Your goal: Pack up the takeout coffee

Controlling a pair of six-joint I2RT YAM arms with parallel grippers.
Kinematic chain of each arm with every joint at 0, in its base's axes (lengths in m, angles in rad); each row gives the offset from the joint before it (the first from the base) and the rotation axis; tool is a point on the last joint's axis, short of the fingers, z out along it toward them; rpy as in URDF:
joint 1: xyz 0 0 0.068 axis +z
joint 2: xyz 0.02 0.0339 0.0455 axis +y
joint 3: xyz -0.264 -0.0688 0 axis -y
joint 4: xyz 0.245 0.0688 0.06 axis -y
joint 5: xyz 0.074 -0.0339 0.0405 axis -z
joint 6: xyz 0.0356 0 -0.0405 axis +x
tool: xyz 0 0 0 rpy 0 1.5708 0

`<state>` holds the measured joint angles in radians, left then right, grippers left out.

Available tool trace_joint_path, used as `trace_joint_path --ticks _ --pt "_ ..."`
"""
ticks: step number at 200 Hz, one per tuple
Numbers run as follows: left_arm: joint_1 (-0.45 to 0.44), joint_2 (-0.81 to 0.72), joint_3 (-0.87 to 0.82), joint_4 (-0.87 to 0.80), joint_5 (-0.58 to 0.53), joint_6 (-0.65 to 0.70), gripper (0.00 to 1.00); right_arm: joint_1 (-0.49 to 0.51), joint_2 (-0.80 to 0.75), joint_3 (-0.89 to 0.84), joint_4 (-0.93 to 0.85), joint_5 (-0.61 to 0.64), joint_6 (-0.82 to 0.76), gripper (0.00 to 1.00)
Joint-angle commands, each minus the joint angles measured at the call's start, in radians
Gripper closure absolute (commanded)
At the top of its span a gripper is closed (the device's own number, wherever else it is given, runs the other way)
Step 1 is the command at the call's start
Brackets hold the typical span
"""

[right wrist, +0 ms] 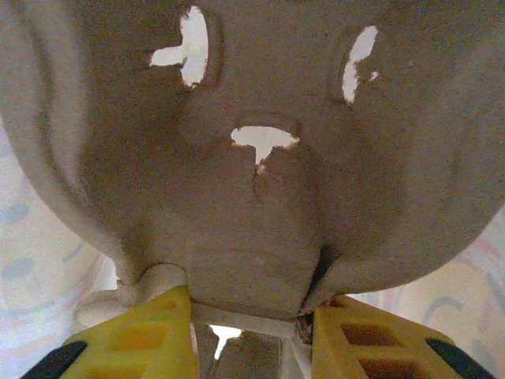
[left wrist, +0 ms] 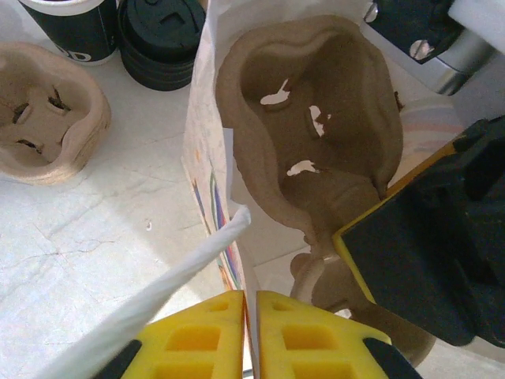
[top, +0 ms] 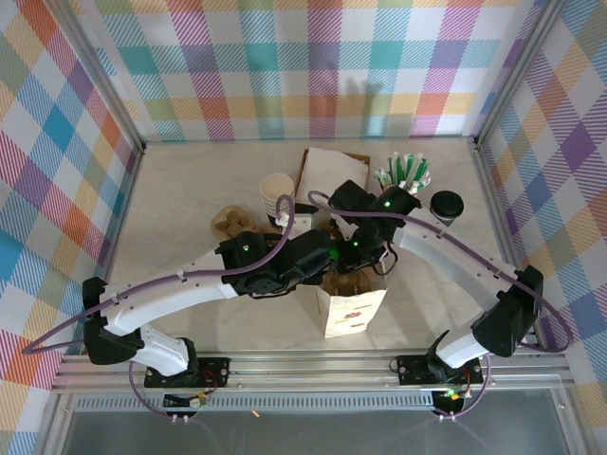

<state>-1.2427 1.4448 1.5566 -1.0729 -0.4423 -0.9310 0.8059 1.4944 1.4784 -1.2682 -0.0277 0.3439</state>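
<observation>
Status: both arms meet over the white paper bag (top: 357, 311), which stands upright at mid table (top: 180, 180). Left arm sweeps in low from its base, elbow out to the left, wrist at the bag's mouth on its left side. Left fingers (left wrist: 251, 335) are clenched flat on the bag's top edge, paper pinched between the yellow pads. Right arm arches high from its base, reaches toward the back, then folds down over the bag's mouth. Right fingers (right wrist: 251, 316) are opening to let go of the pulp cup carrier (right wrist: 252, 158) at its narrow middle, one pad on each side. The carrier sits tilted in the bag's mouth. Takeout coffee (top: 446, 205) is on the table at the right rear, upright, lid on, just beside the cup of sticks (top: 404, 174). It is outside the bag and well apart from both sets of fingers. Second carrier (left wrist: 47, 110) lies on the table left of the bag.
</observation>
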Motion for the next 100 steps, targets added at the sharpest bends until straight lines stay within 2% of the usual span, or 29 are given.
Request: trace_joint_path --ticks 1,44,100 --pt "-0.014 0.004 0.030 -0.038 -0.028 -0.017 0.88 -0.001 0.007 -0.050 0.051 -0.036 0.021 0.66" --pt "-0.014 0.008 0.033 -0.037 -0.030 -0.015 0.88 0.000 0.018 -0.074 0.064 -0.021 0.018 0.66" --pt "-0.018 0.008 0.016 -0.015 -0.008 -0.015 0.89 0.001 0.049 0.096 -0.037 -0.029 0.079 0.66"
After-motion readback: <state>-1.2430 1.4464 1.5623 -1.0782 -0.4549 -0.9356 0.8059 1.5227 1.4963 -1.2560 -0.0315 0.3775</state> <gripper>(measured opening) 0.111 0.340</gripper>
